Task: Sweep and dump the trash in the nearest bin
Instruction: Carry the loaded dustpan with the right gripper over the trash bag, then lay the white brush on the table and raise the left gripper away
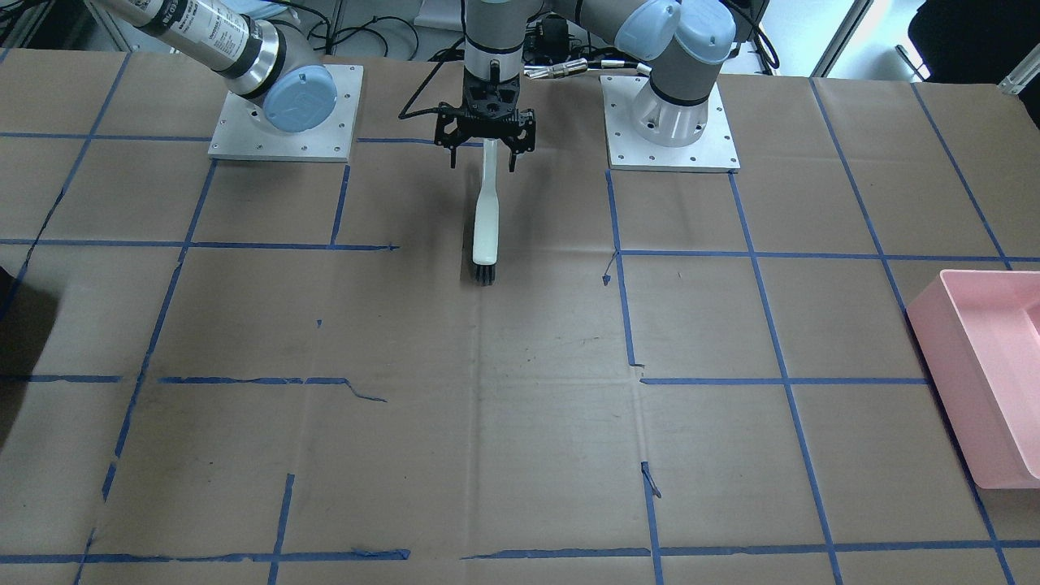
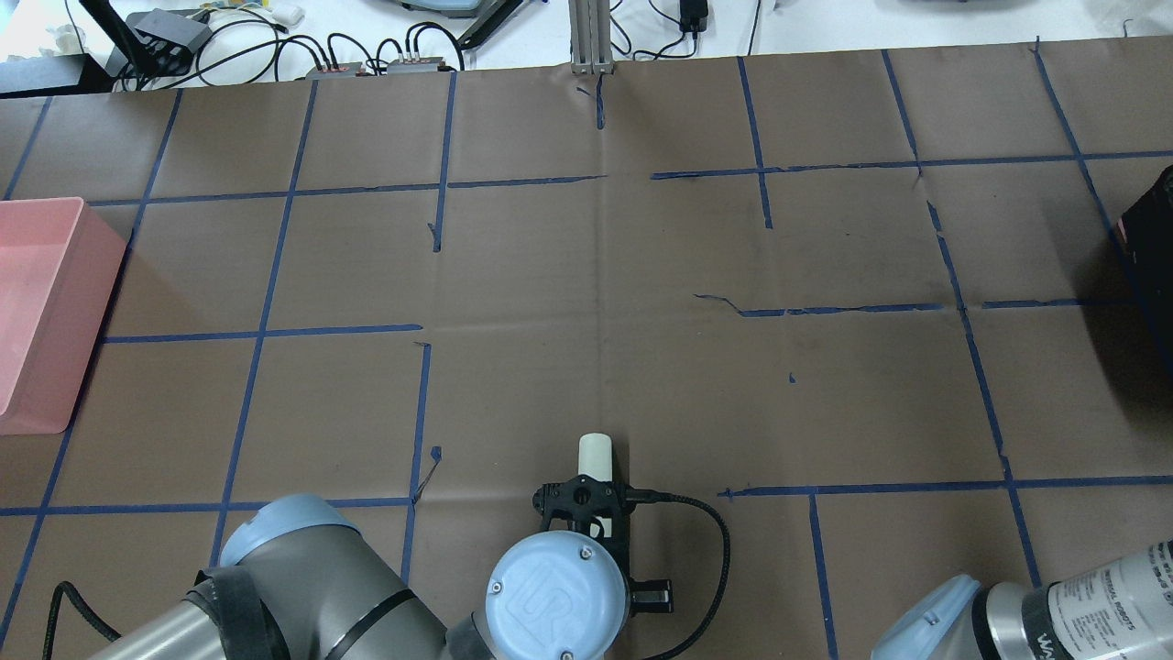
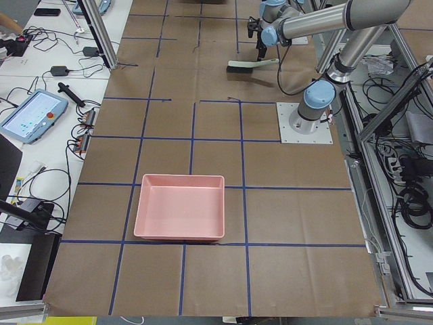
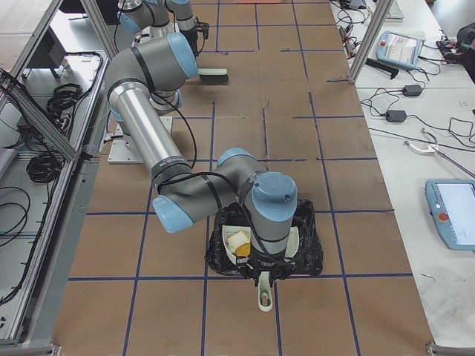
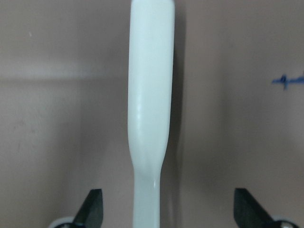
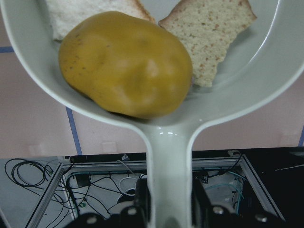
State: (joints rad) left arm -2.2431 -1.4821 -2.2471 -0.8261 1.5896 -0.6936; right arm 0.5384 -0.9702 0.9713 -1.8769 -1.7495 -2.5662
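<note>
The trash lies in a white dustpan [image 6: 266, 71]: a yellow-brown potato-like lump [image 6: 126, 64], a white bread slice [image 6: 76, 19] and a torn tan bread piece [image 6: 213, 33]. My right gripper [image 6: 171, 209] is shut on the pan's handle [image 6: 168, 161]. It holds the dustpan [image 4: 291, 241] over a black-lined bin [image 4: 312, 245] at the table's right end. My left gripper [image 5: 169, 204] is open, its fingertips [image 5: 92, 206] wide apart on either side of a white brush handle [image 5: 149, 95]. The brush [image 1: 486, 219] lies on the table near the robot, bristles pointing away.
A pink bin [image 2: 37, 302] stands at the table's left end, also seen as the pink bin [image 1: 987, 374]. The black bin [image 2: 1145, 257] shows at the right edge. Brown paper with blue tape lines [image 1: 784, 382] covers the table. The arm base plates [image 1: 670, 122] sit at the robot's side.
</note>
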